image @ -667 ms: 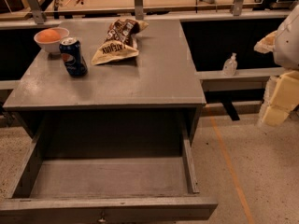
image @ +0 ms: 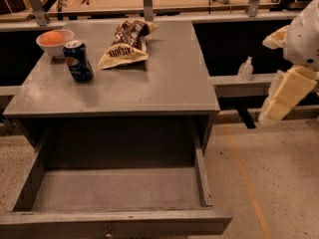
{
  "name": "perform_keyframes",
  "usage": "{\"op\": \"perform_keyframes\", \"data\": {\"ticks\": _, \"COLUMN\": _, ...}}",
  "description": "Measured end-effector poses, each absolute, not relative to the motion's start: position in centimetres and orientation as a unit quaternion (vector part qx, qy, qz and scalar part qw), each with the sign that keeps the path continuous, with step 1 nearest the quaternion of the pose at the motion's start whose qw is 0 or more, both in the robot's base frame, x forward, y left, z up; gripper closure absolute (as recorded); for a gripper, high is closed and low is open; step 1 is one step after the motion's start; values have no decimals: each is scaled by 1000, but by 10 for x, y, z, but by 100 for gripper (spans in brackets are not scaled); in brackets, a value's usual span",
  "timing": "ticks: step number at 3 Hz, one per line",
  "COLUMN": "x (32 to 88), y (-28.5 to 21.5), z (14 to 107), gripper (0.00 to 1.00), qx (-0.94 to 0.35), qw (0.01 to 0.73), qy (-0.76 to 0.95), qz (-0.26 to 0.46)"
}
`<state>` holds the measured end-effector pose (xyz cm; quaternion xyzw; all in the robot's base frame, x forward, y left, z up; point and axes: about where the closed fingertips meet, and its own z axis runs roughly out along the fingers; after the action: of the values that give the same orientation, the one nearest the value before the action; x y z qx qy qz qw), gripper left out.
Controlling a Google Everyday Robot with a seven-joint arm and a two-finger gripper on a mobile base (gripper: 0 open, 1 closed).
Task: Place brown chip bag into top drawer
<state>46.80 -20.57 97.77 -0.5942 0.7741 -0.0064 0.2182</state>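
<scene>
Bag: brown chip bag (image: 123, 46) on cabinet (image: 164, 78), far.
Drawer: top drawer (image: 119, 188) out, near.
Gripper (image: 279, 101): right edge; open.

I see the brown chip bag (image: 124, 46) on the tabletop (image: 164, 83), right of the soda can (image: 78, 60), with a bowl (image: 54, 41) just behind the can. The top drawer (image: 114, 188) juts out below, in front of the tabletop. My tool (image: 281, 101) hangs off to the right, well apart.
</scene>
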Motion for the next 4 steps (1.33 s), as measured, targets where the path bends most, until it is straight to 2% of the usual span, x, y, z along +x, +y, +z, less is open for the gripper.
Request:
{"op": "perform_keyframes", "data": {"ticks": 2, "x": 599, "y": -145, "z": 982, "gripper": 0, "qx": -510, "qw": 407, "qy": 749, "qz": 113}}
{"op": "perform_keyframes", "data": {"ticks": 3, "x": 644, "y": -104, "z": 975, "gripper": 0, "qx": -466, "qw": 449, "qy": 750, "qz": 134}}
{"op": "perform_keyframes", "data": {"ticks": 4, "x": 664, "y": -103, "z": 986, "gripper": 0, "qx": -438, "qw": 483, "qy": 748, "qz": 122}}
